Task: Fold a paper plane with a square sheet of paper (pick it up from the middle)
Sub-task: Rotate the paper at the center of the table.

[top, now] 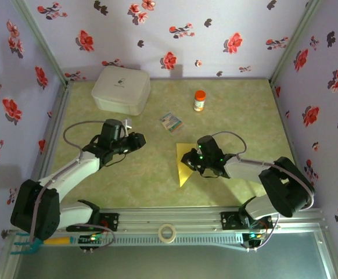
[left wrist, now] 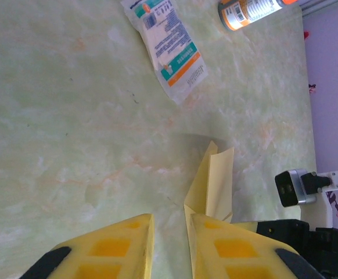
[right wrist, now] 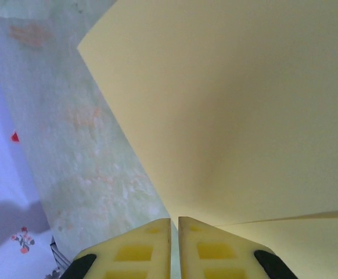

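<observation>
The yellow sheet of paper (top: 183,167) is folded into a pointed wedge near the middle of the table, its tip toward the near edge. My right gripper (top: 189,160) reaches in from the right over it. In the right wrist view the sheet (right wrist: 244,116) rises wide beyond the gripper (right wrist: 175,221), and its edge runs into the nearly touching jaws. My left gripper (top: 141,139) hovers to the left of the sheet, apart from it. In the left wrist view this gripper (left wrist: 169,224) stands slightly open with bare table in the gap, and the folded sheet (left wrist: 218,180) stands up beyond the right finger.
A white lidded box (top: 121,88) sits at the back left. An orange-capped bottle (top: 199,100) stands at the back centre, and a small printed packet (top: 171,121) lies just in front of it. A tape roll (top: 167,232) rests on the front rail. Floral walls close in three sides.
</observation>
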Tool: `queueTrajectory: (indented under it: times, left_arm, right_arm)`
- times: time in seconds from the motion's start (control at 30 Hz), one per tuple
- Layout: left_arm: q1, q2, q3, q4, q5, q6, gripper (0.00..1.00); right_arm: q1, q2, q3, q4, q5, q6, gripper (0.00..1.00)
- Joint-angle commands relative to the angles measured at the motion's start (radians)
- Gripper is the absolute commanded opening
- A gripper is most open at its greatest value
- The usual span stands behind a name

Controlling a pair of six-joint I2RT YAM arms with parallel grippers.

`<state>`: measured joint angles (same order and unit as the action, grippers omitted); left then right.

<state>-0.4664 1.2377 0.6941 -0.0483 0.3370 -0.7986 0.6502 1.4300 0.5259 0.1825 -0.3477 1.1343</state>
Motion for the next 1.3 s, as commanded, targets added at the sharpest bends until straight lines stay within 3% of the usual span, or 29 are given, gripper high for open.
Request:
queueTrajectory:
  times: [0.0,0.33,0.57,0.67,1.0,1.27]
  left_arm:
    - [-0.008,0.038,0.042,0.038,0.048,-0.019,0.20]
    - [-0.068,0.105,0.072,0.058,0.060,-0.037,0.17]
    - [-0.105,0.170,0.107,0.077,0.063,-0.053,0.16]
    - [-0.109,0.193,0.139,0.044,0.062,-0.041,0.15]
    - [-0.122,0.237,0.185,0.054,0.081,-0.050,0.15]
    - [-0.178,0.358,0.271,0.088,0.122,-0.060,0.12]
  right_arm:
    - [-0.008,0.025,0.005,-0.049,-0.022,-0.043,0.10]
    - [0.000,0.098,-0.036,0.038,-0.010,0.044,0.03]
    - [0.035,0.110,-0.145,0.255,0.054,0.245,0.03]
    - [0.038,0.100,-0.149,0.316,0.032,0.237,0.05]
    - [0.042,-0.123,-0.054,-0.031,0.123,-0.015,0.08]
    - [-0.078,-0.276,-0.120,-0.167,0.147,-0.053,0.09]
